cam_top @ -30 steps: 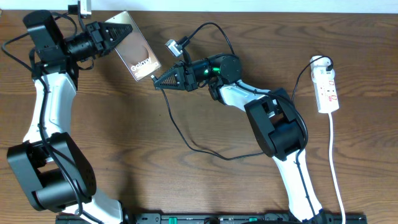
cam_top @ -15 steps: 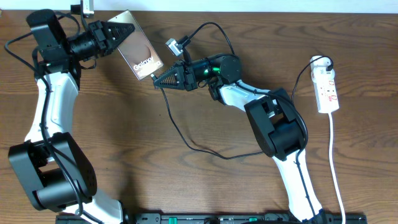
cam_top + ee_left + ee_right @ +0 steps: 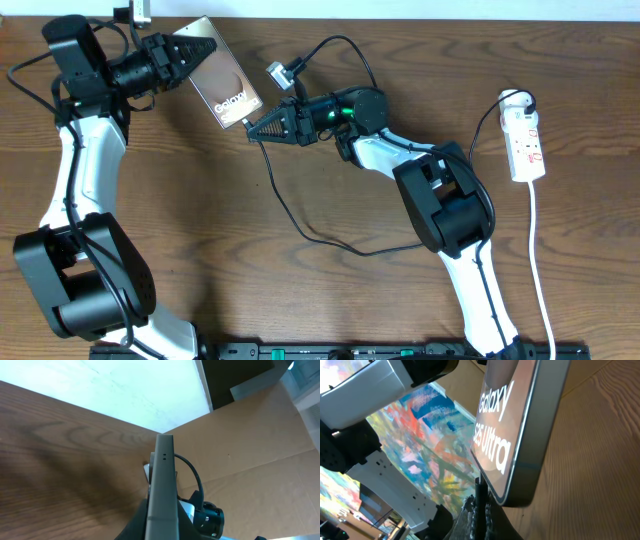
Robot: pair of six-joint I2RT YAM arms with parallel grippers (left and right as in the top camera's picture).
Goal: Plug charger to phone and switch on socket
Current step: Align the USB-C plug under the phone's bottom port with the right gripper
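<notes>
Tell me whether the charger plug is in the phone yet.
Cannot tell. In the right wrist view the charger tip meets the phone's bottom edge, but the port is hidden.

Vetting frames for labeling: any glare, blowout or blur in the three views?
Overhead: evenly lit and sharp, soft arm shadows on the table, pale sheen on the phone at its upper-left end. Left wrist: upper left is blown out white, while the phone's edge is crisp. Right wrist: phone lettering sharp, colourful background soft, the charger tip dark and hard to make out.
</notes>
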